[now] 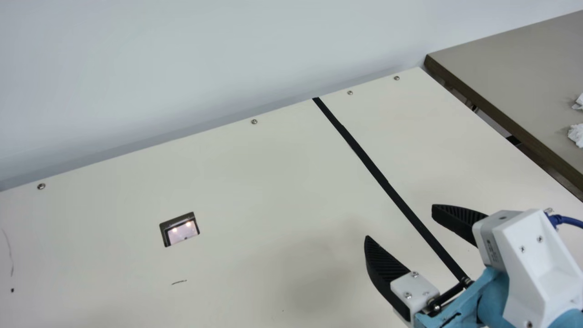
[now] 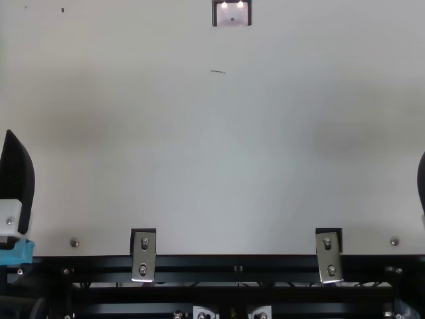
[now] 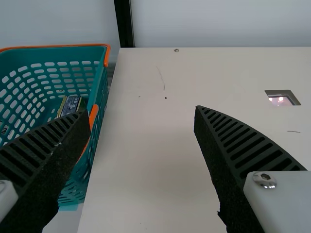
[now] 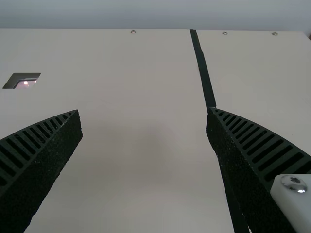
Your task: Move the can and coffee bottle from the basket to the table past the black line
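Observation:
The right gripper [image 1: 400, 222] stands open over the table in the main view, its fingers on either side of the black line [image 1: 379, 175]. In the top view, one finger of the left gripper [image 2: 16, 179] shows at the left edge. A teal basket [image 3: 99, 90] with an orange rim stands beside the table's edge in the left wrist view. Inside it lies a small dark, labelled item [image 3: 71, 104], partly hidden; I cannot tell whether it is the can. The left gripper [image 3: 141, 111] is open and empty, one finger overlapping the basket. The right gripper [image 4: 144, 110] holds nothing.
The cream table [image 1: 255, 182] has a small square cutout [image 1: 181, 229] and screws along its far edge by the wall. Past the right edge stands a second, brown-edged table [image 1: 514, 59] with crumpled white pieces. A black frame [image 2: 232, 264] runs along the near edge.

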